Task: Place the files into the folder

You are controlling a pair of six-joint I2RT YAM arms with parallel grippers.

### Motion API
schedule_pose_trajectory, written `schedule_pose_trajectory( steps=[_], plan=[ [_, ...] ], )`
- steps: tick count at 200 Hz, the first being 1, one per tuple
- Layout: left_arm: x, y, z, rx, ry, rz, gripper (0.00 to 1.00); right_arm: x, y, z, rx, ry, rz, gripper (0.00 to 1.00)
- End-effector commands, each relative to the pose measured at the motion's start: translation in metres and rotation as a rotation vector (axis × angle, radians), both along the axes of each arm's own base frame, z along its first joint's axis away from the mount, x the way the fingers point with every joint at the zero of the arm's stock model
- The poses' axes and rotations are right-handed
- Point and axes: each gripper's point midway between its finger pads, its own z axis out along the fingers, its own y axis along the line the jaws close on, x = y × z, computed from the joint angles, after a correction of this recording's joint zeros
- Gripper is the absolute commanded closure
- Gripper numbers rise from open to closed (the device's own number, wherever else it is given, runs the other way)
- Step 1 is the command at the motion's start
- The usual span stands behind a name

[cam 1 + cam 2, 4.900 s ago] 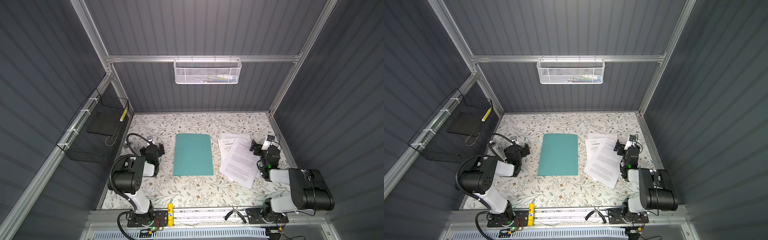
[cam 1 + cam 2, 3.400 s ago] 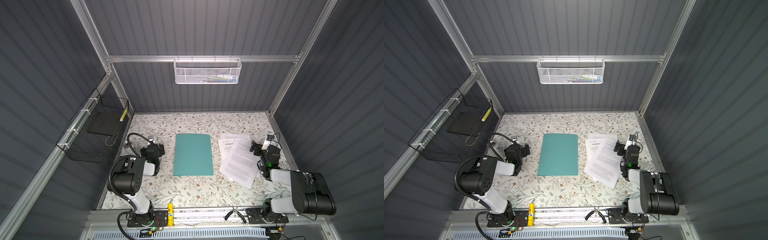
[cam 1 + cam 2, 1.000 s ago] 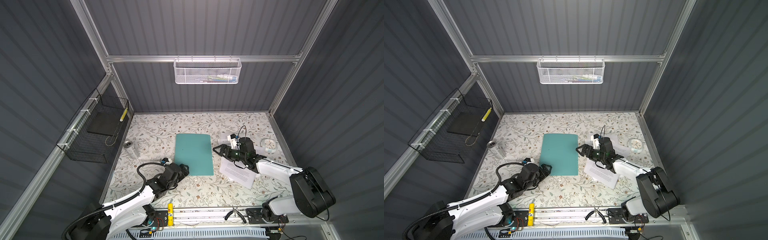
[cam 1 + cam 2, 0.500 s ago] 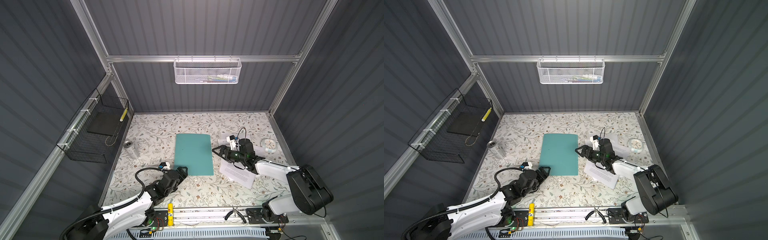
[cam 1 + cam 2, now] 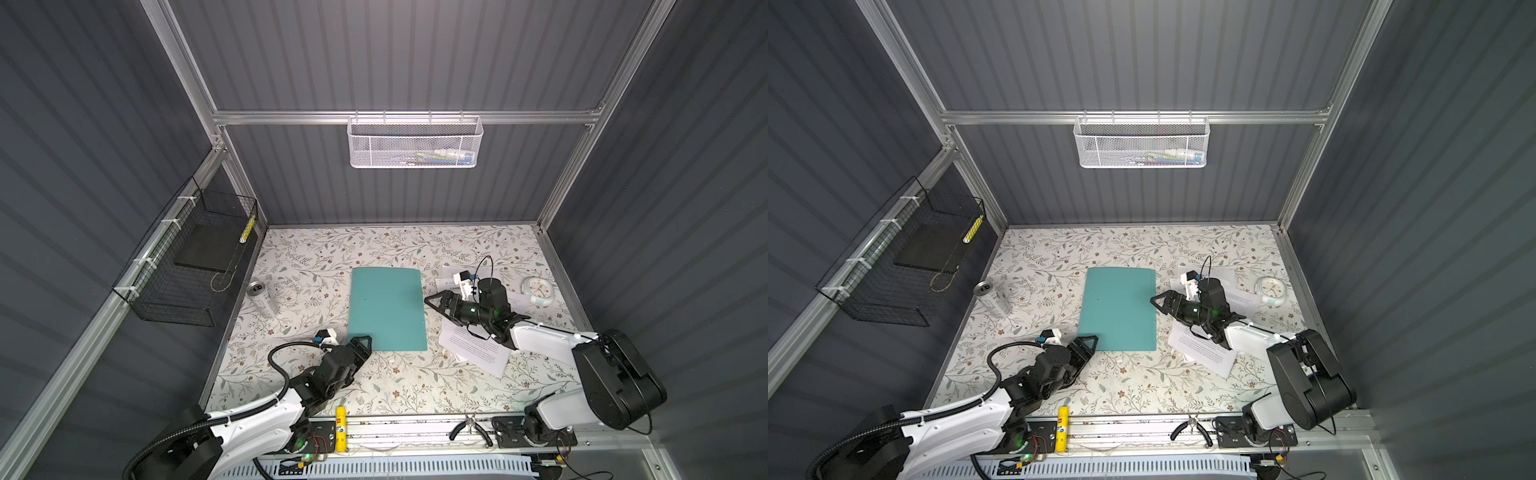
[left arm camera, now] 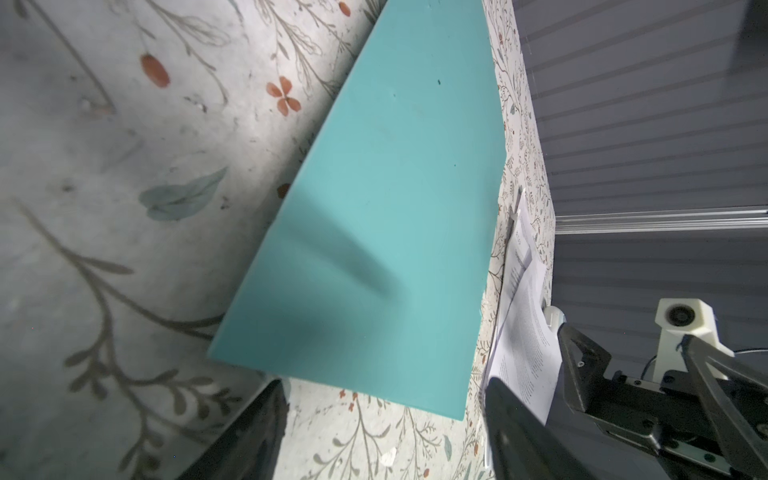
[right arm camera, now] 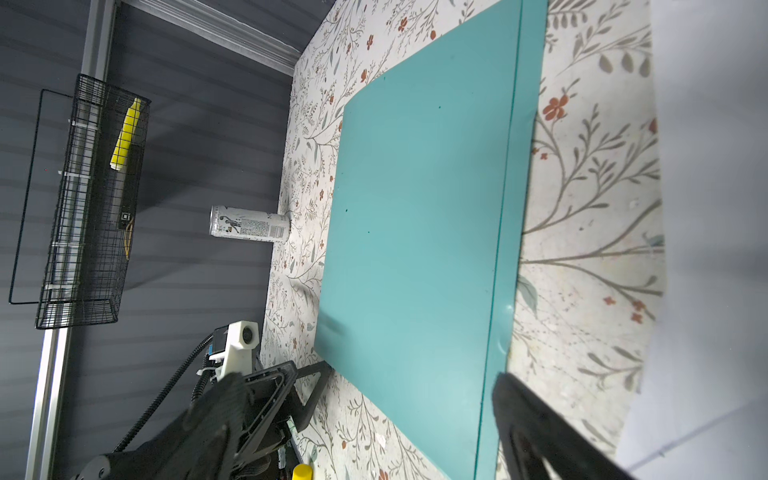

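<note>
The teal folder (image 5: 388, 309) (image 5: 1119, 309) lies shut and flat mid-table. The files (image 5: 473, 347) (image 5: 1204, 347), white printed sheets, lie fanned to its right, partly under my right arm. My left gripper (image 5: 362, 341) (image 5: 1090, 340) is low at the folder's near left corner. In the left wrist view it (image 6: 382, 395) is open, with the folder (image 6: 386, 208) just beyond its tips. My right gripper (image 5: 436, 300) (image 5: 1163, 300) sits at the folder's right edge. The right wrist view shows it (image 7: 370, 390) open and empty over the folder (image 7: 415, 228).
A drink can (image 5: 262, 299) stands at the table's left edge. A small round clock (image 5: 537, 289) lies at the far right. A black wire basket (image 5: 187, 266) hangs on the left wall, a white mesh basket (image 5: 415, 143) on the back rail. A glue stick (image 5: 340, 428) and pliers (image 5: 469, 428) lie on the front rail.
Both arms have come in from the table's sides to the folder. Over the last second the left jaws narrowed a little at the near left corner, and the right gripper hardly moved.
</note>
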Motion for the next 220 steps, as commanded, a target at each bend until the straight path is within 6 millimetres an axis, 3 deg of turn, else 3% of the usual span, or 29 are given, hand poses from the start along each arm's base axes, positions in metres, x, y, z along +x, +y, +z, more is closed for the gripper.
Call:
schedule_pose_trajectory(
  steps=[1,141,148,220],
  plan=[
    [0.002,0.006,0.0,-0.032,-0.025,0.046,0.26,-0.001,0.004,-0.004,0.008,0.006,0.017,0.06],
    [0.01,0.007,-0.001,-0.084,-0.08,0.085,0.4,0.005,0.011,-0.013,0.029,0.021,0.043,0.08],
    [0.01,0.008,-0.003,-0.09,-0.079,0.092,0.46,0.005,0.012,-0.013,0.031,0.021,0.048,0.08],
    [0.015,0.005,-0.008,-0.087,-0.081,0.104,0.49,0.006,0.015,-0.018,0.051,0.03,0.05,0.1]
  ],
)
